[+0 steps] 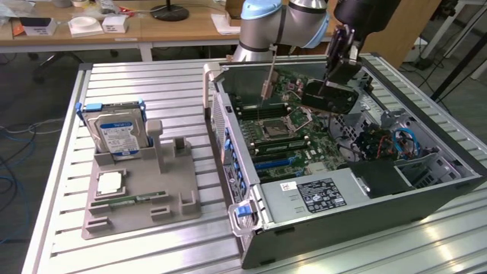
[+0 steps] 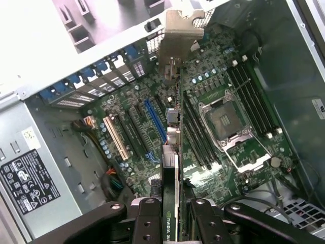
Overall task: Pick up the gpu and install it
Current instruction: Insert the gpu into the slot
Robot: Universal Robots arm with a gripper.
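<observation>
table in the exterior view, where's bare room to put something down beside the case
Bare slats of the table beyond the hard drive, toward the desk, and on the near side of the grey holder. The strip between holder and case is narrow. Crowded inside the case, where the gripper holds the gpu.

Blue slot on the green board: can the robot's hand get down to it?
Probably yes. The hand grips the thin black card over the open grey metal computer case, and nothing seems to cover the long blue plastic slot on the green circuit board.
</observation>
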